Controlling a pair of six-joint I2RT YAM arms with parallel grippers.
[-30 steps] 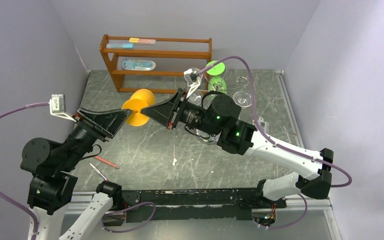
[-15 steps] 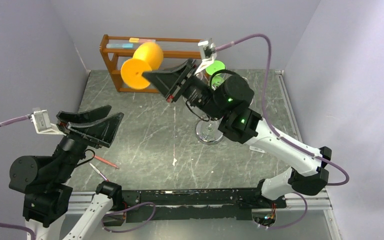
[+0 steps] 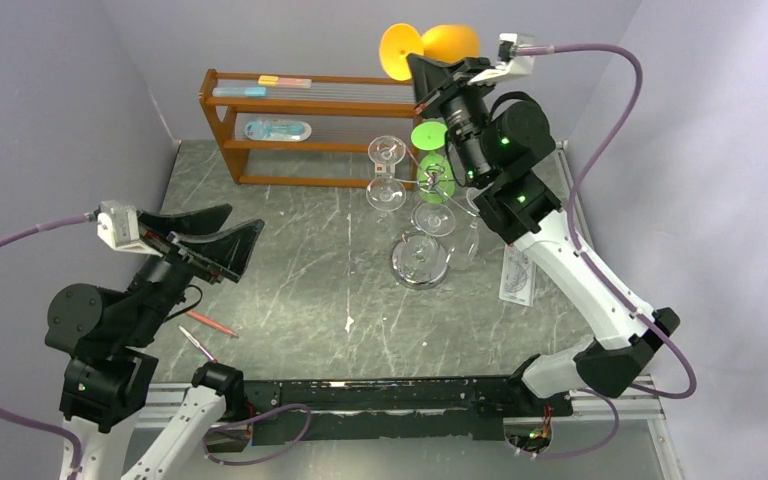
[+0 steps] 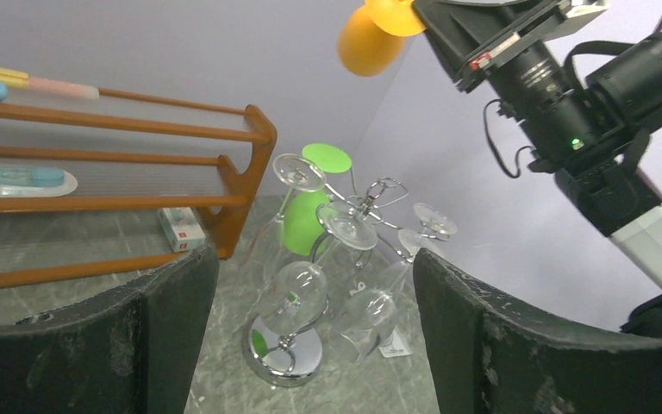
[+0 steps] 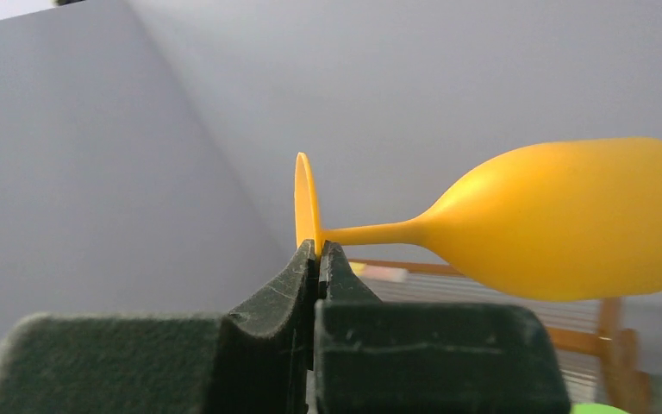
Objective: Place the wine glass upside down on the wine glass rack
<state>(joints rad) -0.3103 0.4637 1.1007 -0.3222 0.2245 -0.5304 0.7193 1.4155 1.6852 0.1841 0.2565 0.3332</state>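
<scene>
The orange wine glass (image 3: 450, 40) lies on its side high in the air, above and behind the rack, foot to the left. My right gripper (image 3: 416, 66) is shut on the rim of its foot; in the right wrist view the fingertips (image 5: 317, 252) pinch the thin foot disc and the bowl (image 5: 569, 220) points right. The chrome wine glass rack (image 3: 420, 264) stands on its round mirrored base at mid table, with several clear glasses and a green one (image 3: 432, 186) hanging upside down. My left gripper (image 3: 215, 240) is open and empty at the left, looking at the rack (image 4: 284, 355).
The brown wooden shelf (image 3: 310, 120) stands at the back left with small items on it. Two pens (image 3: 210, 323) lie near the left arm's base. A paper tag (image 3: 516, 275) lies right of the rack. Walls close in on three sides.
My right gripper has carried the orange glass up from mid table and rightward to above the rack. My left gripper has opened wider and has hardly moved.
</scene>
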